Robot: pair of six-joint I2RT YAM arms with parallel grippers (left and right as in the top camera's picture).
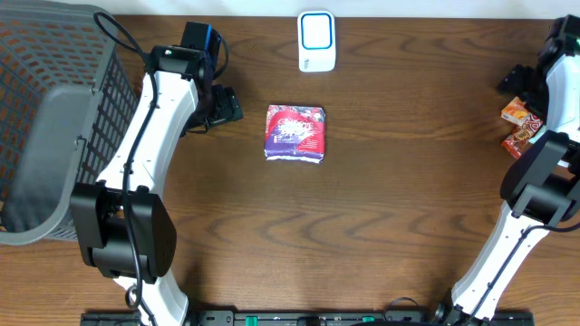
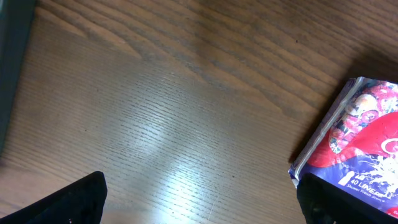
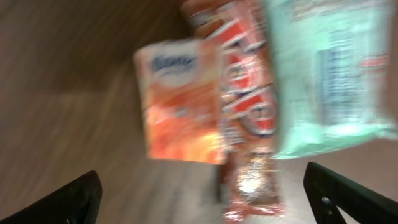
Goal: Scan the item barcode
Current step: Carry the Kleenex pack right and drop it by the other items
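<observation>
A purple and red packet [image 1: 295, 133] lies flat in the middle of the table, below the white barcode scanner [image 1: 316, 41] at the back edge. My left gripper [image 2: 202, 205] is open just left of the packet [image 2: 367, 137], a little off the table, with nothing between its fingers; its right finger [image 2: 348, 202] overlaps the packet's near corner. At the far right my right gripper [image 3: 205, 202] is open above a pile of snack packs. The right wrist view is blurred: an orange pack [image 3: 180, 99], a red wrapper [image 3: 249, 106] and a mint-green packet [image 3: 329, 68].
A large grey mesh basket [image 1: 54, 118] fills the left side of the table. The snack packs [image 1: 518, 122] lie by the right edge, under the right arm [image 1: 544, 172]. The left arm [image 1: 149, 118] stretches along the basket's side.
</observation>
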